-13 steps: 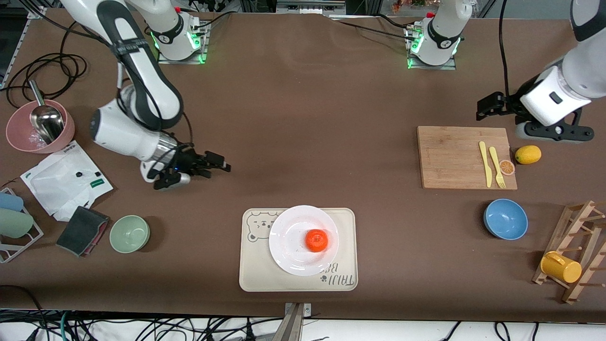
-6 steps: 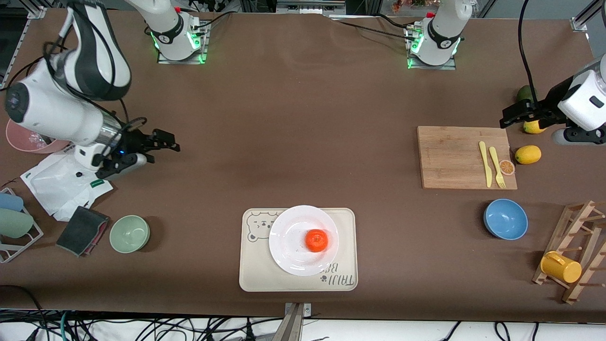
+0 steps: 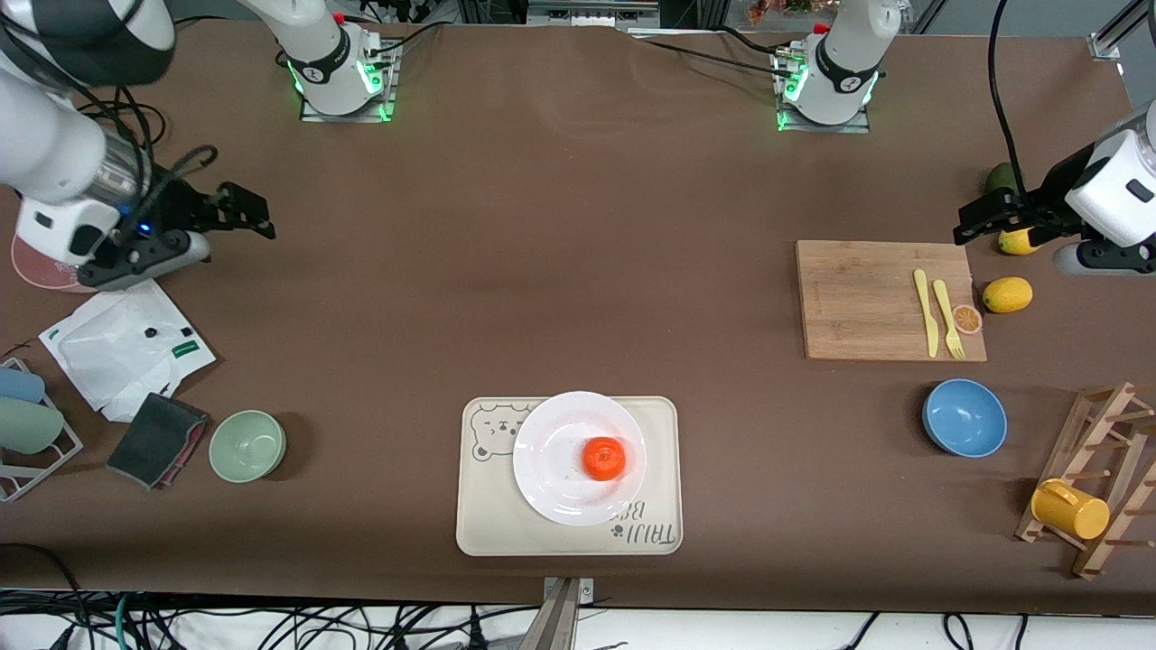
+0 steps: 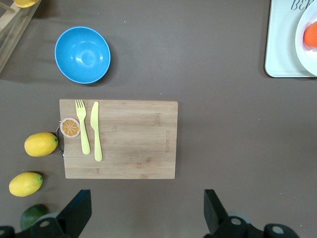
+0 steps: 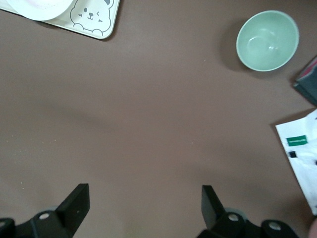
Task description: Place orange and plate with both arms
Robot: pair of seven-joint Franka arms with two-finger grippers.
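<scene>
Brown cloth-covered table (image 3: 578, 226), cables along its edges. Small round red-orange orange (image 3: 603, 459) on round plain white plate (image 3: 551, 469), plate on cream rectangular bear-print tray (image 3: 483, 524), well apart from both claws. Right gripper (image 3: 242, 209) up over bare cloth at the right arm's end, fingers spread wide, holding nothing. Left gripper (image 3: 980, 219) up over cloth beside the bamboo cutting board (image 3: 867, 302) at the left arm's end, fingers likewise wide apart and empty.

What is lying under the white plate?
The plate rests on a cream bear-print tray. The orange sits on the plate. The tray's part beneath the plate is covered.
</scene>
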